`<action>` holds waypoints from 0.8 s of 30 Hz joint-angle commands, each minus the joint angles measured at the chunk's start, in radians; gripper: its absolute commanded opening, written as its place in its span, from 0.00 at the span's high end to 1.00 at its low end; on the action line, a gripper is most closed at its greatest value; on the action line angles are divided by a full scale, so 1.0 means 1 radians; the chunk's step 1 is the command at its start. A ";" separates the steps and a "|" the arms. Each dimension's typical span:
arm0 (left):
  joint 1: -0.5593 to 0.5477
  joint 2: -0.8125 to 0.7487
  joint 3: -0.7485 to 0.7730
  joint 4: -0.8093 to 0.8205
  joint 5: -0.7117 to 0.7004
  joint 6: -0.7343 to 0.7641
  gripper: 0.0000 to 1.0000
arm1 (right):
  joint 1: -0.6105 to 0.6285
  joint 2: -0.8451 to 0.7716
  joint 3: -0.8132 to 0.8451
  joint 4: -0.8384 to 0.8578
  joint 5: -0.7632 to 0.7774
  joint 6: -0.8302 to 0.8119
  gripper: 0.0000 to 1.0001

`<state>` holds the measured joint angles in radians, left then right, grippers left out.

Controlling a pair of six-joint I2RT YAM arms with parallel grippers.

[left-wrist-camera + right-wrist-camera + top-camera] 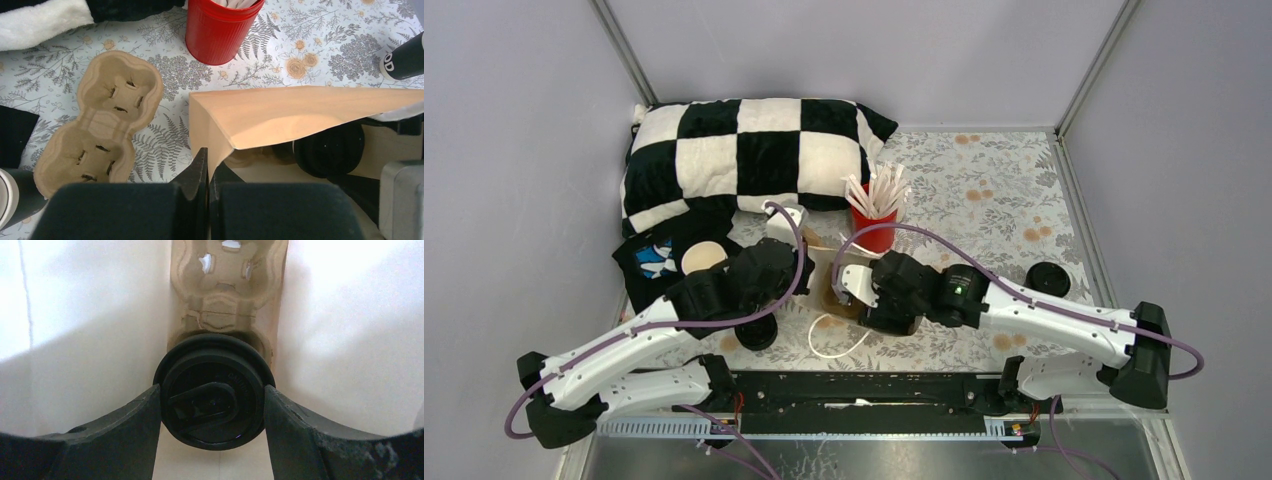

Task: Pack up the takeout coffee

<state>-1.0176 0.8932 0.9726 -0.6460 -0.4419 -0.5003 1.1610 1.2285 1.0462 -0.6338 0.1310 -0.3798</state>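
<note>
Right wrist view: my right gripper (212, 396) pinches a lidded coffee cup (214, 382) by its sides, upright, lid facing me, down inside the paper bag (340, 340). Just beyond my fingers lies the pulp carrier (227, 285), its long axis running straight away. The cup sits over the near socket and the far one is empty. My left gripper (209, 162), pressed together on the bag's rim, holds the mouth open.
</note>
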 commanded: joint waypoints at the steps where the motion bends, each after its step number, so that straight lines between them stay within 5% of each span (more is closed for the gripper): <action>1: 0.005 0.028 0.037 0.028 0.005 -0.051 1.00 | 0.003 0.062 0.099 0.014 -0.148 -0.064 0.45; 14: 0.005 0.111 0.082 -0.020 -0.101 -0.078 1.00 | 0.028 0.158 0.409 -0.150 -0.078 0.004 0.41; 24: 0.004 0.102 0.062 -0.022 -0.122 -0.066 1.00 | 0.039 0.089 0.517 -0.295 -0.057 0.074 0.15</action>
<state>-1.0122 0.9913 1.0313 -0.6796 -0.5159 -0.5697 1.1843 1.3888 1.4773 -0.9043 0.0849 -0.3481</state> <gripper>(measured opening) 0.004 0.800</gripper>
